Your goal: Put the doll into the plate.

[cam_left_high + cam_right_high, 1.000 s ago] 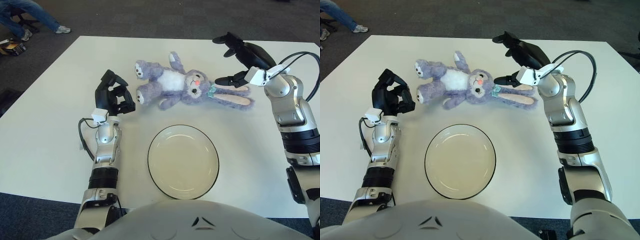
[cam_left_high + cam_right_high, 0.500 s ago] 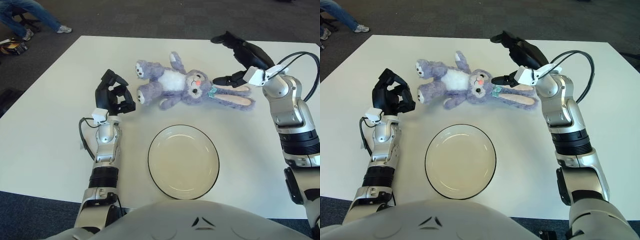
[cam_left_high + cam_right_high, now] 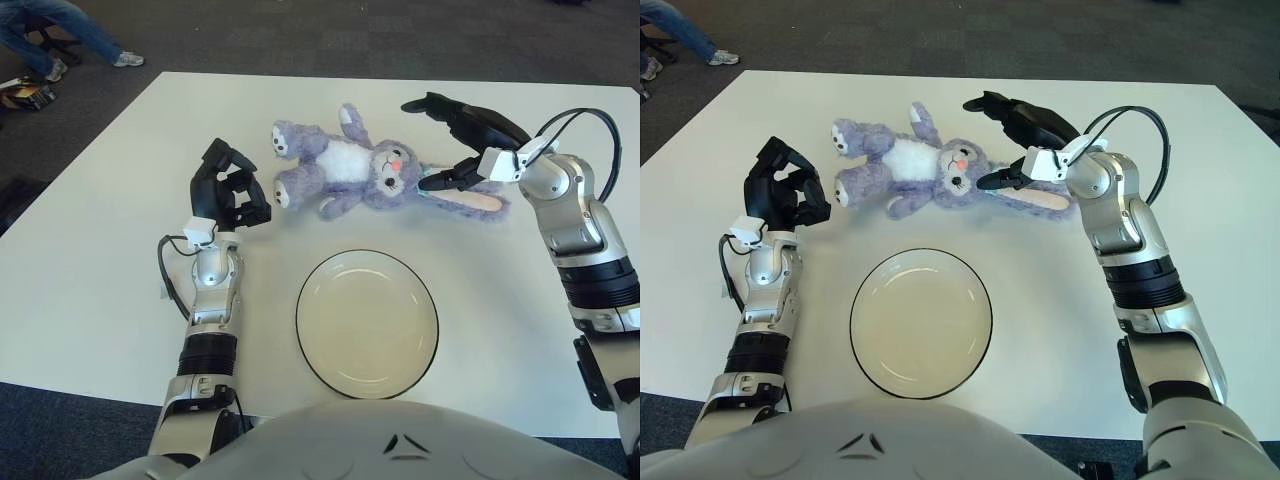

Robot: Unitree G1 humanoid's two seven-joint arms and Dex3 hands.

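Left eye view shows the lilac plush bunny doll with white belly and long pink-lined ears lying flat on the white tabletop, just beyond the round cream plate with a dark rim, head toward the right, legs toward the left. Plate has nothing in it.

My right hand sits over the doll's ears, right of the doll's head, w/ fingers spread apart and holding nothing; one fingertip points at the neck by the small teal bow. My left hand shows left of the doll's feet, fingers curled together on nothing, idle.

Step in hand, as I read it: closing on the doll for the pick. To do it well I'd bring the right hand lower over the head/neck, where the stuffing is thickest, and close around that bulk, not the floppy ears, which I'd expect to slip or leave the body dangling. Plush is soft, so a firm squeeze shouldn't hurt it. Then lift clear before moving toward the plate, so trailing legs don't drag the rim.

Room: plenty of bare tabletop around the doll, and the doll-to-plate path is short w/ nothing in between. Far tabletop edge lies beyond the doll, so I'd avoid pushing it away while closing.
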